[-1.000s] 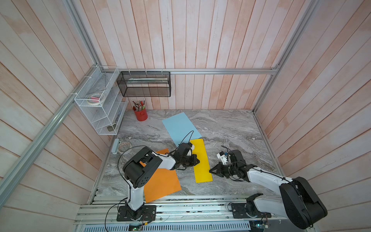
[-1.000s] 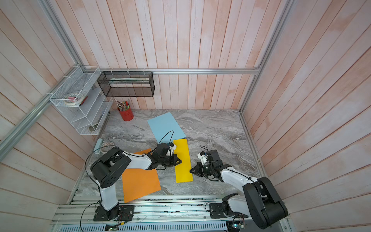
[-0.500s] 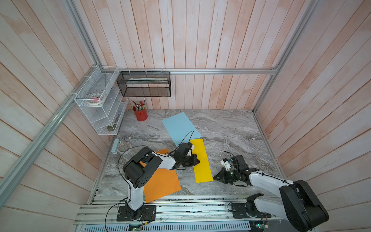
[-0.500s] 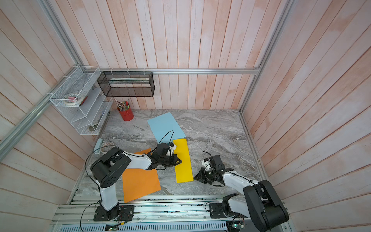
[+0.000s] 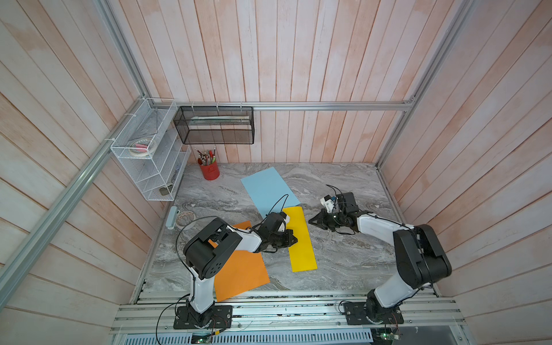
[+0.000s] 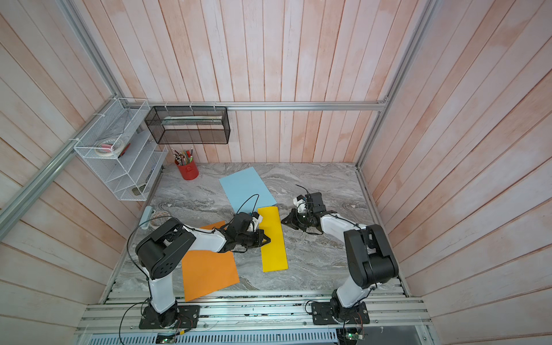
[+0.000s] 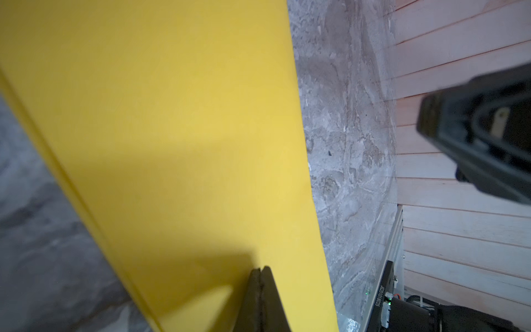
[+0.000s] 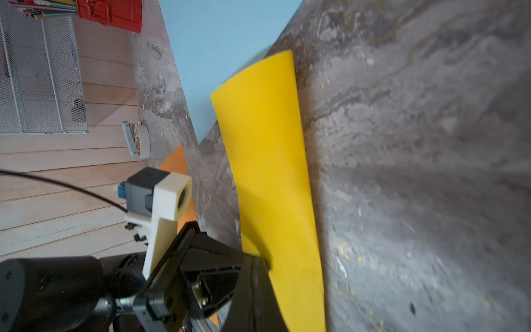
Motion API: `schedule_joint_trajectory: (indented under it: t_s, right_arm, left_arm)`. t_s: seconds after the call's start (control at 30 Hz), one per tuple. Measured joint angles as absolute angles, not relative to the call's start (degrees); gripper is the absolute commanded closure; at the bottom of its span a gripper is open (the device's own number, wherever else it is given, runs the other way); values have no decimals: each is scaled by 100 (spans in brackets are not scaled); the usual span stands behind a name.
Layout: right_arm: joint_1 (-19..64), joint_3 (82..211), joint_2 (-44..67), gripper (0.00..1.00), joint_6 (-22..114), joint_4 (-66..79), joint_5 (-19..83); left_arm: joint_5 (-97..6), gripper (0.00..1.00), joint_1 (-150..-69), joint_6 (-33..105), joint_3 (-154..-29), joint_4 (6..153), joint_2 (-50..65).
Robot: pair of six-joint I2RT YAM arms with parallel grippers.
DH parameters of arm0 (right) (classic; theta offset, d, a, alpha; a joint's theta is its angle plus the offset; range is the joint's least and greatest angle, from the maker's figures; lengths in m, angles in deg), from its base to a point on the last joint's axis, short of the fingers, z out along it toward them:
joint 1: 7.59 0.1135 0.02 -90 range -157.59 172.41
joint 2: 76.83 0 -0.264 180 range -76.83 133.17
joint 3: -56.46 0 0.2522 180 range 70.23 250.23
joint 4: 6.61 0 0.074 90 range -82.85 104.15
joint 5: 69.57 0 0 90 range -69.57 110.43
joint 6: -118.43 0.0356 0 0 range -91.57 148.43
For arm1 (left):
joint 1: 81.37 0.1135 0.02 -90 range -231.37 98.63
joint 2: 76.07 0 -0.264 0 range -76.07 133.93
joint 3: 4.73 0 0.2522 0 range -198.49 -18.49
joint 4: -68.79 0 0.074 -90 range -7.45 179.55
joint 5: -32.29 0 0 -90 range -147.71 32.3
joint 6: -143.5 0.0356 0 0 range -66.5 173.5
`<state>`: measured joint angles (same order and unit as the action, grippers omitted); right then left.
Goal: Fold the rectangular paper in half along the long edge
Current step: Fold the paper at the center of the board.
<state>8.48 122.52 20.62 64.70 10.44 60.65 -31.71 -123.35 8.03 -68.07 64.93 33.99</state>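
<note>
Pale plank walls, marbled grey tabletop

Your two top views sit high over the front rail, looking down and in toward the back wall, far enough out to take in the whole table and both arms; they share nearly everything, shifted slightly sideways. Your left wrist view sits very low and close over the yellow paper, looking along it past the left gripper toward a side wall, with the right arm blurred nearby. Your right wrist view looks low across the table the opposite way, over the same paper to the left arm's camera, cup and rack
</note>
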Motion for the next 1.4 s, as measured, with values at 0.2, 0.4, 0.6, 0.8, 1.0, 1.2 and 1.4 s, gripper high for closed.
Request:
schedule_joint_trajectory:
  t_s: [0.2,0.4,0.6,0.8,1.0,1.2,1.4]
  right_arm:
    - [879,12894,2945,100,6437,793,6194]
    - [842,12827,3590,100,6396,607,6275]
    - [509,12322,3369,100,6247,318,6450]
    - [0,12057,3059,100,6024,509,6367]
    - [85,12272,2978,100,6007,734,6214]
    - [280,12842,3035,100,6138,631,6323]
    - [426,13076,3490,100,6142,482,6334]
  left_arm:
    - [-3158,100,-12339,805,-6836,6517,3412]
    - [-3155,100,-12339,825,-6864,6584,3412]
    - [-3160,100,-12339,842,-6875,6604,3412]
    - [-3155,100,-12339,849,-6873,6604,3412]
    - [-3155,100,-12339,845,-6873,6602,3412]
    - [-3155,100,-12337,847,-6873,6602,3412]
    - [-3155,100,-12339,845,-6873,6600,3412]
